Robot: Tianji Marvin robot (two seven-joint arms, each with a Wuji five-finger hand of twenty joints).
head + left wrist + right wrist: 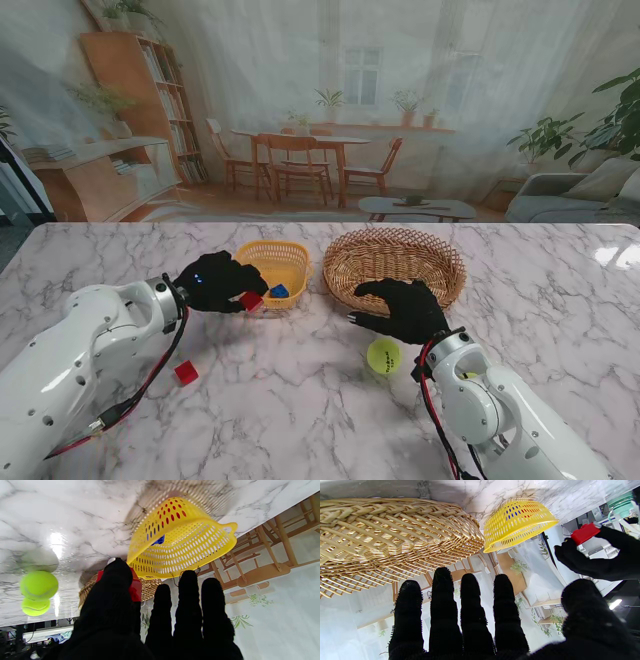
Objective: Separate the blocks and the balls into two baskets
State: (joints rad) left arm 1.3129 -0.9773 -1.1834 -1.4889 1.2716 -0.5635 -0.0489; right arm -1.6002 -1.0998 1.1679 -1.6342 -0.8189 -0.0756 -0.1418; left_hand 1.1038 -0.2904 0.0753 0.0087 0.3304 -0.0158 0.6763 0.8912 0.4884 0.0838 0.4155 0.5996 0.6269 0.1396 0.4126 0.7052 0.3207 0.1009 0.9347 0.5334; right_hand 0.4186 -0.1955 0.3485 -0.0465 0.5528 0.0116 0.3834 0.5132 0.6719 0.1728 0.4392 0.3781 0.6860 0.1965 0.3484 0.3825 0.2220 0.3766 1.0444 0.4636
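My left hand holds a red block, pinched between thumb and finger beside the near left wall of the yellow plastic basket. A blue block lies inside that basket. The held red block shows past my thumb in the left wrist view, and the other wrist view shows it too. My right hand hovers open, fingers spread, just nearer to me than the wicker basket. A yellow-green tennis ball rests on the table beside my right wrist. A second red block lies by my left forearm.
The marble table spreads around both baskets, which stand side by side near its far edge. The wicker basket fills much of the right wrist view, with the yellow basket beyond it. The tennis ball is mirrored on the glossy table.
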